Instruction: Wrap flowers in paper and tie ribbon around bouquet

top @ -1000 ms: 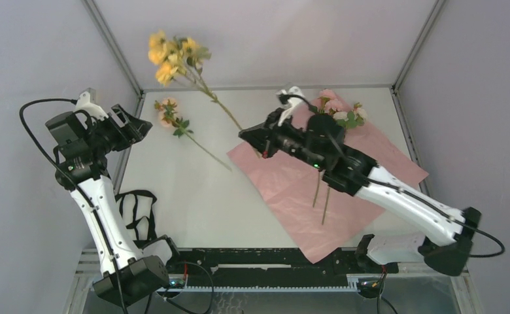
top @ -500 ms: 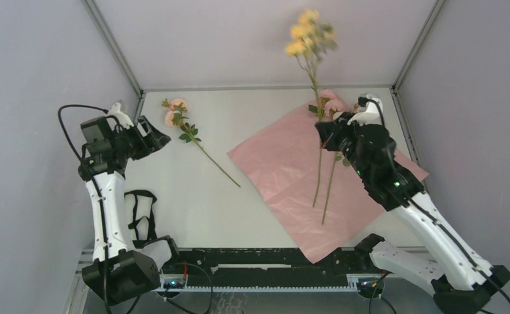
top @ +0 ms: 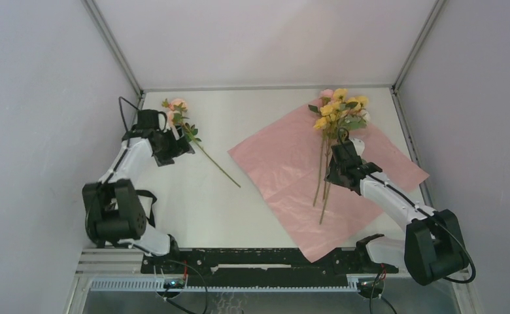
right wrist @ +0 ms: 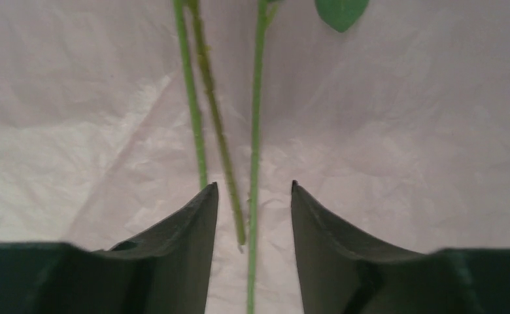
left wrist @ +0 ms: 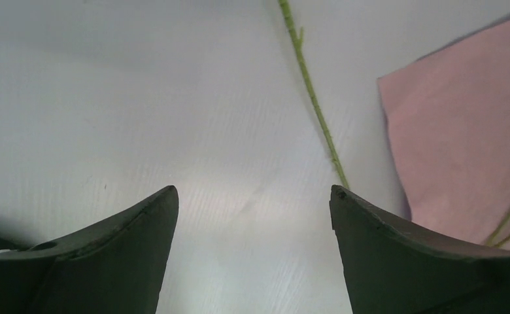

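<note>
I saw the pink paper lying flat on the white tabletop, out toward 3 o'clock from the middle. A bunch of flowers lay on it. The yellow, pink and white blooms were at the 12 o'clock end, and the thin green stems pointed to 6 o'clock. The right fingers were low over those stems. They were apart, with one stem running through the gap and others close by it, and I saw them pinching nothing. One more pink flower lay off the paper at 10 o'clock, with its long stem slanting toward 4 o'clock. The left fingers were just beside that stem, on its 8 o'clock side. They were spread wide, with only bare tabletop between them.
</note>
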You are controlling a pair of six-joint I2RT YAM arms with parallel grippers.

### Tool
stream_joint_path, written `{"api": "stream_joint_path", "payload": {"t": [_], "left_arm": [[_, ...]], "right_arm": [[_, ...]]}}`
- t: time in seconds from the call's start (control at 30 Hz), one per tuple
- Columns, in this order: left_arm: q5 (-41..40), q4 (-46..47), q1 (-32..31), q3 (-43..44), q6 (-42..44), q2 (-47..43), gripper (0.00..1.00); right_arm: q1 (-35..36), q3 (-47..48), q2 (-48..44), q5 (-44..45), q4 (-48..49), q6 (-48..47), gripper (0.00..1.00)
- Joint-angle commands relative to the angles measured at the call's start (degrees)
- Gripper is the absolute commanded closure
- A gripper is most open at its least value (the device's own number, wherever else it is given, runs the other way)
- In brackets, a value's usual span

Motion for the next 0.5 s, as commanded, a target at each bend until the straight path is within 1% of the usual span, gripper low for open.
{"api": "stream_joint_path", "payload": {"t": [0.0,0.1,0.27,0.37,0.47], "left_arm": [[-7.88,1.6,-3.34,7.68,-3.8,9.57,0.1],[-12.07,0.86,-5.52,13.17,-5.33,17.94,0.11],[-18.54,-3.02,-6.08,25.83,-7.58,30.0,0.15],[-21.71,-5.97,-6.08,32.65,-7.53,35.57,0.18],[-24.16,-8.26,-8.26,38.49,-5.28,39.81,0.2]], "right_arm": [[-0.89,2.5,-0.8,2.44,-3.43,0.79,0.42],[-0.56,3.13,-2.72,3.23,-5.58,0.53,0.38],[1.21,3.47,-6.27,2.78,-6.6,-0.73,0.38],[2.67,3.66,-7.98,2.69,-6.77,-1.27,0.38],[3.98,3.99,-9.58,2.41,-6.39,-1.79,0.38]]}}
